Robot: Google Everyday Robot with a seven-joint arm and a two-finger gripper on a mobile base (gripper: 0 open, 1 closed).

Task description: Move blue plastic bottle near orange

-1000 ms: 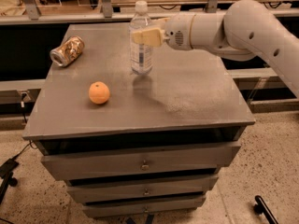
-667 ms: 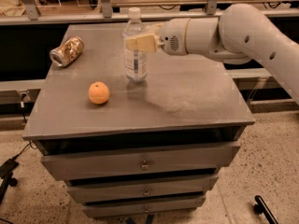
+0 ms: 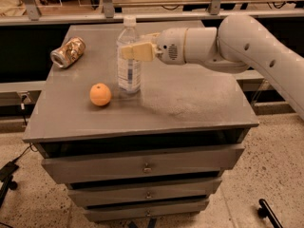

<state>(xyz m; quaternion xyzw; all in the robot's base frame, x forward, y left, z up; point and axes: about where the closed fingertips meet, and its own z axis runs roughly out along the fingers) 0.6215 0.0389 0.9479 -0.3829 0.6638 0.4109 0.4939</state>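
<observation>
1. Three items stand on the grey cabinet top [image 3: 199, 99]. Compared with the earlier frames, the crushed can [image 3: 68, 52] at far left has not moved.
2. The orange [image 3: 100, 94], near left, has likewise kept its place.
3. The blue plastic bottle [image 3: 128, 75] has shifted left and nearer. It now stands upright just right of the orange with a narrow gap between them. It was well apart from the fruit before.
4. The gripper [image 3: 132, 49] has travelled left with the bottle and remains clamped around its upper body. The white arm [image 3: 228, 44] reaches in from the right and now extends further across the top.
5. Hidden or unclear:
   - A tan finger pad [image 3: 137, 52] covers part of the bottle below its shoulder.
   - The second finger lies largely behind the bottle.
   - Whether the bottle's base rests on the surface or hangs just above it cannot be told.
   - The arm is cut off at the right edge.
   - Print on the label and on the can is illegible.
6. Bottle condition:
   - It is clear plastic with a white cap at the top.
   - A pale blue-white label wraps the lower half.
   - It is the tallest item present and shows no visible tilt.
7. Below the top, the front of the cabinet shows drawers [image 3: 147, 167] with small central pulls, all closed.
</observation>
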